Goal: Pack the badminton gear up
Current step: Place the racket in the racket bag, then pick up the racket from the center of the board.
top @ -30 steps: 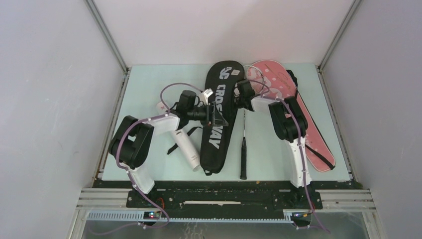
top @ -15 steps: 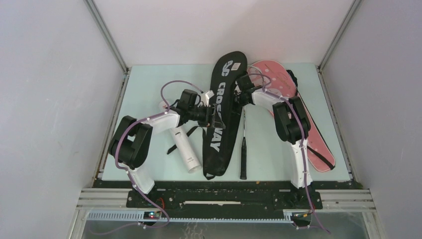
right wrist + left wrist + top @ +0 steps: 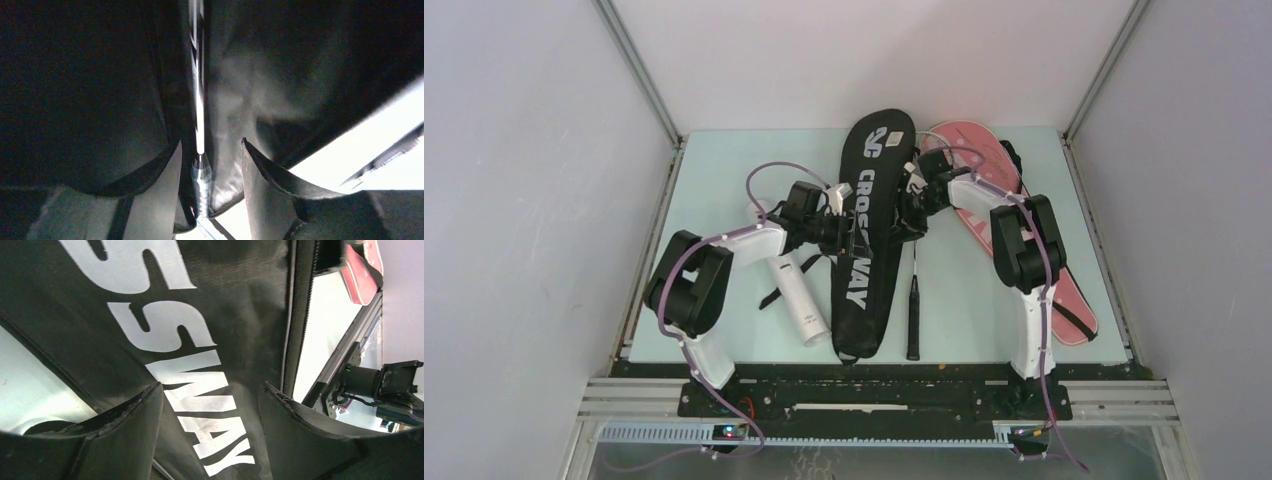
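The black "CROSSWAY" racket cover [image 3: 876, 150] lies lengthwise down the middle of the table [image 3: 714, 190], with its white lettering up and its wide end at the far edge. A racket [image 3: 913, 300] pokes out along the cover's right side, its thin shaft and dark grip pointing toward the near edge. The left gripper [image 3: 210, 387] sits over the lettered middle of the cover, fingers spread wide and gripping nothing. The right gripper [image 3: 211, 142] straddles the shaft at the cover's right edge, jaws parted. The pink racket cover [image 3: 984, 165] lies just to the right.
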`<act>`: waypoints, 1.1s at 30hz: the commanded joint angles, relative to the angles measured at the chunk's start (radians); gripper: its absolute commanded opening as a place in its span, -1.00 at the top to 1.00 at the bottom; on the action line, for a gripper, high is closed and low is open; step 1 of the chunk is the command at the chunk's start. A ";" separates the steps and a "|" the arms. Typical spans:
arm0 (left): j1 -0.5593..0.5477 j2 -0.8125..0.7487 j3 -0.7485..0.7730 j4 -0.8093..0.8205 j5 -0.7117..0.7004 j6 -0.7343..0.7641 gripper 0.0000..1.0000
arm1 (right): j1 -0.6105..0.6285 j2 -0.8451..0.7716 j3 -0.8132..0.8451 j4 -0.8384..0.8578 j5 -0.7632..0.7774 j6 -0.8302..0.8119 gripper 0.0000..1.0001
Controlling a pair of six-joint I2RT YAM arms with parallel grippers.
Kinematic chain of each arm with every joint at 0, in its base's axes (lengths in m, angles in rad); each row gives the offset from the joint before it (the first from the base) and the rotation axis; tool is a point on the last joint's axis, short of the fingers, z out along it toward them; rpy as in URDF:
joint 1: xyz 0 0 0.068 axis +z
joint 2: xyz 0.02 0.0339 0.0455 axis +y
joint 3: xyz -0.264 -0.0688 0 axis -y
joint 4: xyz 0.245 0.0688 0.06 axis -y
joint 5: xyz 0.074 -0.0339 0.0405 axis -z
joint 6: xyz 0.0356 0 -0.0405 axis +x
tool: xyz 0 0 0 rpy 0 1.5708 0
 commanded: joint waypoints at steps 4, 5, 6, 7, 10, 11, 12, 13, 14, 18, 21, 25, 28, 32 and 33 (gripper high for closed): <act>0.010 -0.002 0.055 0.030 -0.008 0.014 -0.46 | -0.044 -0.198 -0.075 -0.107 0.020 -0.211 -0.09; 0.012 -0.007 0.058 0.029 -0.006 0.017 -0.47 | -0.050 -0.228 -0.098 -0.106 0.051 -0.231 -0.09; 0.014 -0.012 0.062 0.027 -0.005 0.023 -0.48 | -0.057 -0.255 -0.119 -0.103 0.084 -0.253 -0.09; 0.016 -0.017 0.067 0.022 -0.005 0.032 -0.49 | -0.062 -0.283 -0.137 -0.098 0.119 -0.271 -0.08; 0.018 -0.029 0.084 -0.003 -0.006 0.061 -0.52 | -0.074 -0.331 -0.167 -0.077 0.211 -0.302 -0.08; 0.018 -0.033 0.085 -0.004 -0.005 0.066 -0.53 | -0.077 -0.331 -0.163 -0.068 0.236 -0.306 -0.08; 0.018 -0.037 0.086 -0.007 -0.005 0.070 -0.54 | -0.082 -0.323 -0.153 -0.063 0.262 -0.307 -0.07; 0.018 -0.039 0.088 -0.010 -0.004 0.072 -0.54 | -0.087 -0.306 -0.137 -0.060 0.274 -0.306 -0.07; 0.018 -0.041 0.091 -0.017 -0.004 0.075 -0.55 | -0.093 -0.284 -0.117 -0.060 0.284 -0.304 -0.07; 0.018 -0.052 0.093 -0.035 -0.004 0.083 -0.55 | -0.111 -0.169 -0.034 -0.067 0.303 -0.282 -0.05; 0.018 -0.055 0.093 -0.036 0.001 0.083 -0.55 | -0.117 -0.098 0.016 -0.075 0.315 -0.271 -0.03; 0.018 -0.057 0.097 -0.040 0.004 0.089 -0.56 | -0.117 -0.036 0.051 -0.062 0.315 -0.263 0.02; 0.018 -0.062 0.098 -0.052 0.001 0.105 -0.57 | -0.116 -0.006 0.063 -0.052 0.317 -0.256 0.06; 0.017 -0.062 0.115 -0.079 -0.026 0.128 -0.58 | -0.108 0.010 0.050 -0.030 0.316 -0.248 0.11; 0.016 -0.061 0.124 -0.092 -0.039 0.137 -0.59 | -0.105 0.010 0.043 -0.025 0.320 -0.246 0.11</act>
